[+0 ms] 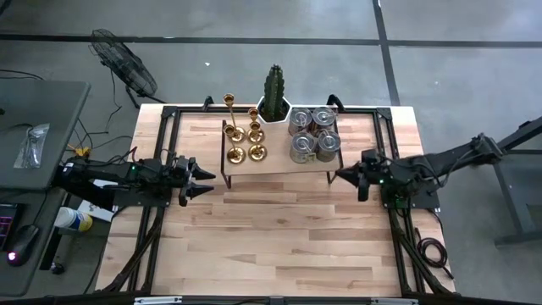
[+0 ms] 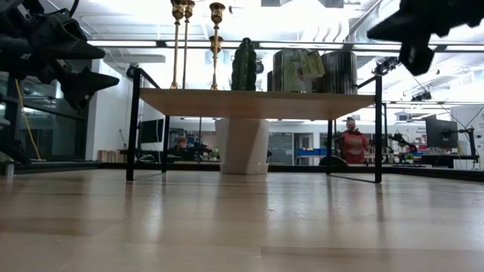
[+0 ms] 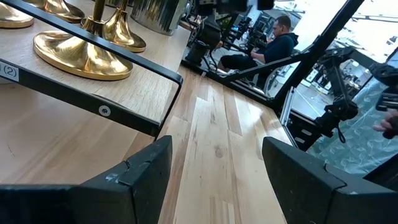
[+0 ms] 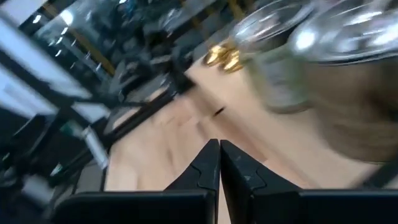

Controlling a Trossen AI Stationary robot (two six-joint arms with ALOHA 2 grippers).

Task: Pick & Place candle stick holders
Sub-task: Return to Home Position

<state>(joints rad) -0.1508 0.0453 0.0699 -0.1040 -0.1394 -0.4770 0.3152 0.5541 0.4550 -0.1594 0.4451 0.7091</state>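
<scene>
From above you see all four candle stick holders (image 1: 235,155) grouped on the left half of the shelf (image 1: 279,166). Four silver tins (image 1: 313,134) fill its right half, and a cactus (image 1: 273,89) stands at the far middle. The low view adds what that one hides. The cactus's white pot (image 2: 242,143) stands on the table (image 1: 279,241) behind the shelf, not on it. The space under the shelf top is open between its black legs. In that view the holders show only as thin stems rising above the shelf, with their bases hidden.

Your left gripper (image 1: 206,183) hovers just off the shelf's near left corner. Its wrist view shows the fingers (image 3: 140,177) spread wide with nothing between them and bare wood ahead. Only that view lets you read a small "(2)" (image 3: 9,71) on the shelf's edge.

Your right gripper (image 1: 341,175) hangs off the near right corner, its fingers (image 4: 199,171) pressed together and holding nothing. Its own view is blurred, showing tins and a glint of gold.

The near half of the table is open wood. A person in red (image 2: 352,143) is in the room beyond.
</scene>
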